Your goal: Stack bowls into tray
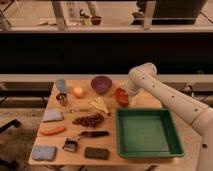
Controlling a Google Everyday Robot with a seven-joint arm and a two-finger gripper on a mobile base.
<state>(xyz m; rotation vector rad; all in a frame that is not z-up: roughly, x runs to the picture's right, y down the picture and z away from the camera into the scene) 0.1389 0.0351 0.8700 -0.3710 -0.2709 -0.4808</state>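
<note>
Currently: gripper at red bowl rim, bowl tilted, presumably for lift into tray; grip state cannot tell; purple bowl near

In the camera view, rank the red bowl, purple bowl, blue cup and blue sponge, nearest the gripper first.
Gripper: over the table's back half.
1. red bowl: right at it.
2. purple bowl: back centre.
3. blue cup: back, picture's left.
4. blue sponge: front corner, picture's left.

Purple bowl, red bowl: two; tray: one; gripper at red bowl: one
</note>
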